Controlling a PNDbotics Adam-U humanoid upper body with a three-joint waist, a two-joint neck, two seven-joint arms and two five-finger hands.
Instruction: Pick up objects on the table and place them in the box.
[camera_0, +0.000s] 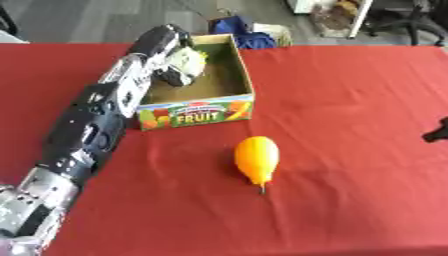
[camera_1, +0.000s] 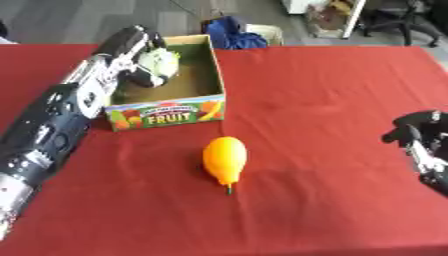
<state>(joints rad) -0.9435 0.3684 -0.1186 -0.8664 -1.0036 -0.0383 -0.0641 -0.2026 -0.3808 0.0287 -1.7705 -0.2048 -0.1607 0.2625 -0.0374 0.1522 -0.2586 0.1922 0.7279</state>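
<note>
Pale green round object (camera_1: 159, 62) sits inside the box (camera_0: 247, 85) opening, wrapped in the left hand (camera_0: 175, 67), whose fingers curl round it from the side. That's a drop-off pose, I'd say: arm stretched long over the box's left wall so the piece lands inside. In front of the box on the red tabletop (camera_0: 350, 125) lies the orange fruit (camera_0: 256, 157), stem toward the robot, not yet collected. Right hand (camera_1: 420, 132) waits at the right edge, fingers curled, holding nothing.

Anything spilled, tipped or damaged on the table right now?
Nothing stands out. The cardboard fruit box sits upright, the left hand holds a pale green round object over it, and the orange pear-shaped fruit lies intact on the red tablecloth.
</note>
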